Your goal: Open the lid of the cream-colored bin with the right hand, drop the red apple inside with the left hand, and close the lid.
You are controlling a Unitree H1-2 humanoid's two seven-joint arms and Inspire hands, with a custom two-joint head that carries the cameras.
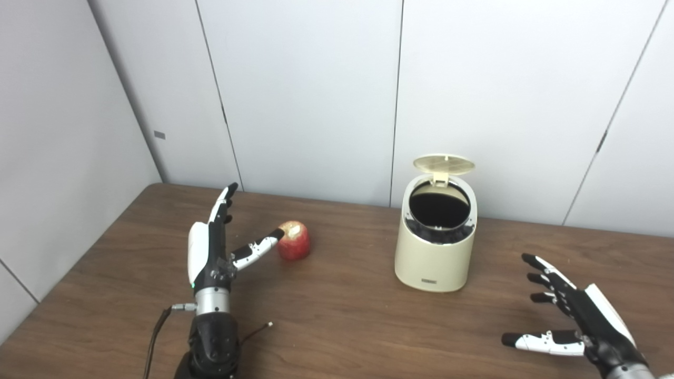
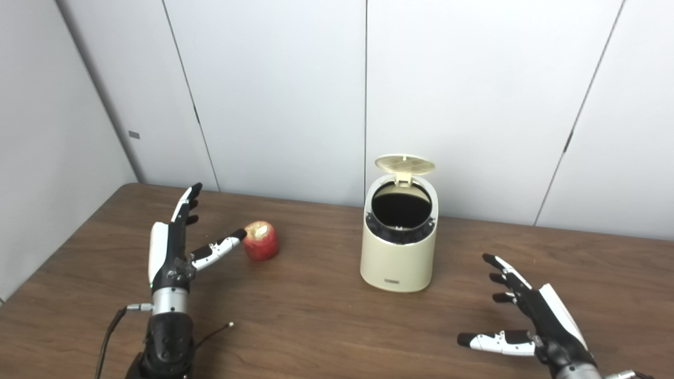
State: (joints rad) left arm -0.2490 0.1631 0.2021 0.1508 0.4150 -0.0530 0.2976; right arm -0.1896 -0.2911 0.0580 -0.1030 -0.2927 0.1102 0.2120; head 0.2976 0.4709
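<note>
The left hand (image 1: pixel 208 252) stands edge-up over the table (image 1: pixel 337 326) with its fingers straight and spread, holding nothing; its thumb tip reaches toward 2 o'clock and hangs in the air short of the one red apple (image 1: pixel 294 240), which sits on the table beyond it. The right hand (image 1: pixel 574 316) hovers low at the table's 4 o'clock corner, also spread wide and empty, fingers aimed toward 10 o'clock. Between the hands, at about 3 o'clock from the apple and well apart from it, stands the single cream bin (image 1: pixel 435 252), its round lid (image 1: pixel 444 164) tipped up at the back and the dark inside showing. A small dark label low on the bin's front is too small to read.
</note>
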